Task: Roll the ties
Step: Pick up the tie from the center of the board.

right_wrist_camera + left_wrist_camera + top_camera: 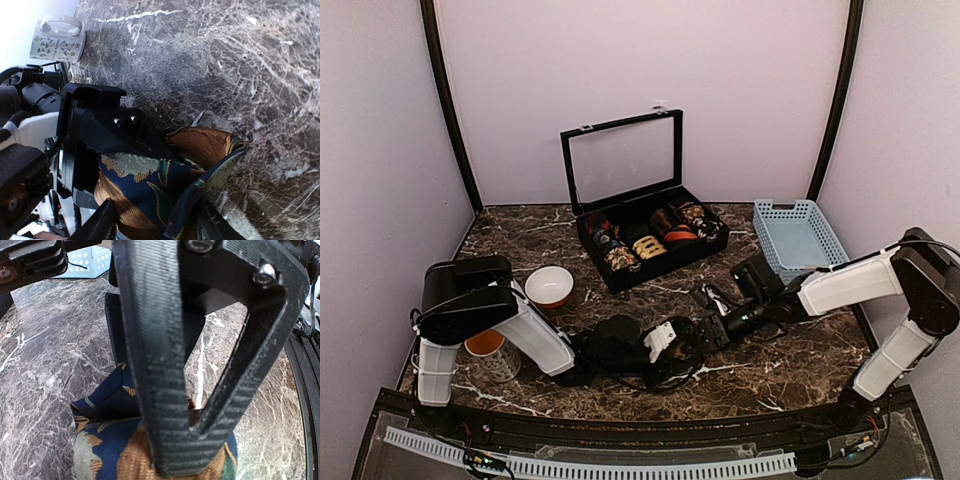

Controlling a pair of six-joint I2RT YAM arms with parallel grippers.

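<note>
- Black case [655, 264] with a clear lid standing open, at the back of the marble table [790, 370]. Its compartments hold fabric coils [621, 258], among them a cream-and-brown coil [650, 246] and a red-orange coil [680, 236]. The others are dark and too small for me to sort.
- A blue basket [785, 206] with slotted walls sits just right of the case.
- A white bowl [550, 270], red-orange outside, stands left of the case. A mug [498, 362] with an orange interior is at the near left of the table. I cannot tell whether either holds anything.
- Writing: in my right wrist view the mug's pale side carries rows of small dark printed marks, and I cannot read them.
- The tie [145, 185] is navy with brown-orange and pale green patches. It lies bunched on the marble at the front middle of the table. It is in front of the case and well apart from it, between my two grippers.
- My left gripper [186, 450] shows one black ribbed finger [150, 365] coming down onto the tie, its tip touching the fabric. Its partner is hidden, so I cannot tell whether I am pinching or only pressing.
- My right gripper [160, 225] has its fingers [102, 225] moderately apart, and folded tie fills the gap between them. I have not yet closed on the tie there, just beside my left gripper.
</note>
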